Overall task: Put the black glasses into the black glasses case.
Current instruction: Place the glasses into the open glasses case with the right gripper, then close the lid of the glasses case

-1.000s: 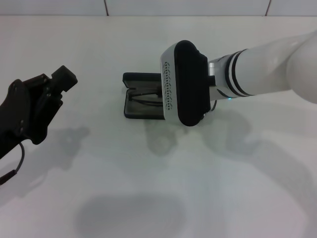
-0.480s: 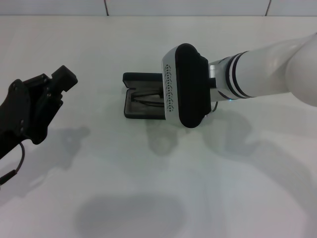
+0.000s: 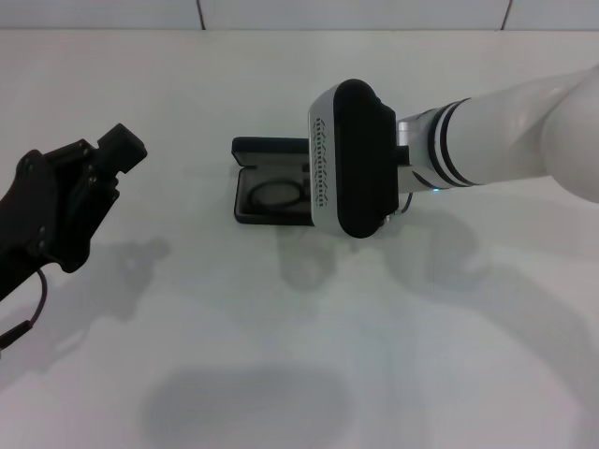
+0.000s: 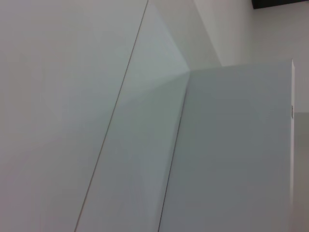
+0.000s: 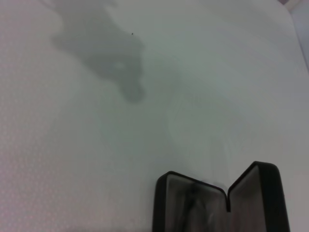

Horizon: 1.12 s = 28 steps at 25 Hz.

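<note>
Glasses: we see the black glasses [image 3: 273,195] lying inside the open black glasses case [image 3: 267,214], under our right arm.
Handling: we think they are light, thin and easy to bend (so hold the frame softly).
Case: it sits open on the tabletop [image 3: 281,355].
Right gripper [image 3: 351,159]: above the case; fingers hidden, we cannot tell.
Left gripper [image 3: 89,182]: far off, holding nothing, fingers look nearly closed.

White table [image 3: 281,355] fills head view, matte, evenly lit. Soft grey shadows lie on tabletop, largest patch near front edge, smaller ones mid-surface. Behind table, white tiled wall [image 3: 356,13] with thin dark grout lines. Left wrist view: plain white wall panels [image 4: 58,96] meeting at corner, thin dark seam running diagonally, small dark strip at upper edge.
</note>
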{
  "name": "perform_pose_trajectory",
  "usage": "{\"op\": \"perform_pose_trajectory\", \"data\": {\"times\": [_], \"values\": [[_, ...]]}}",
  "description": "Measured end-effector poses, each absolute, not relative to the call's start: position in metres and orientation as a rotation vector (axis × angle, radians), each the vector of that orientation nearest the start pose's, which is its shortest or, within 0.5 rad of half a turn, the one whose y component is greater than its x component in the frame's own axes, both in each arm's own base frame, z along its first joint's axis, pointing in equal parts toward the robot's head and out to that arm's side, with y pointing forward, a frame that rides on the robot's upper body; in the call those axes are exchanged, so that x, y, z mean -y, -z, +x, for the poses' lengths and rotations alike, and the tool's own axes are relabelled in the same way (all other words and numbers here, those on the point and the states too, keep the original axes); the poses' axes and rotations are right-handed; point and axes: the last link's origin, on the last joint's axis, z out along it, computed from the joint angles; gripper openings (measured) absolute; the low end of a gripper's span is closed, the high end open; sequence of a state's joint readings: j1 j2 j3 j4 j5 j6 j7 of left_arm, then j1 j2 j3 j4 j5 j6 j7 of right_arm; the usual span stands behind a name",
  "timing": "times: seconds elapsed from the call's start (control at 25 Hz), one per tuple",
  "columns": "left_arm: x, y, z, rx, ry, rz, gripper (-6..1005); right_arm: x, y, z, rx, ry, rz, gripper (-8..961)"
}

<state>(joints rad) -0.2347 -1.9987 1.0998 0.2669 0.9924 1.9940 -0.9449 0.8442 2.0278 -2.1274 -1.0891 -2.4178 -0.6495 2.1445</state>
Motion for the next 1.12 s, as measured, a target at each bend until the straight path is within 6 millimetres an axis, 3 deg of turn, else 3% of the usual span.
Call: {"op": "perform_pose_trajectory", "data": {"times": [0.44, 0.72, 0.88, 1.0, 1.12], "values": [[-0.219, -0.037, -0.285, 0.412, 1.597, -2.156, 43, -0.371, 0.13, 0.082, 0.579, 0.298, -2.632, 116], [-0.224, -0.043, -0.285, 0.387, 1.593, -2.141, 43, -0.347, 0.113, 0.079, 0.394, 0.059, -2.653, 131], [-0.241, -0.057, -0.276, 0.314, 1.604, -2.165, 44, -0.334, 0.08, 0.083, 0.14, -0.165, -2.667, 133], [-0.251, -0.065, -0.273, 0.295, 1.607, -2.147, 44, -0.327, 0.042, 0.095, -0.108, -0.406, -2.683, 135], [-0.265, -0.077, -0.269, 0.268, 1.58, -2.152, 44, -0.321, 0.004, 0.111, -0.209, -0.696, -2.694, 137]]}}
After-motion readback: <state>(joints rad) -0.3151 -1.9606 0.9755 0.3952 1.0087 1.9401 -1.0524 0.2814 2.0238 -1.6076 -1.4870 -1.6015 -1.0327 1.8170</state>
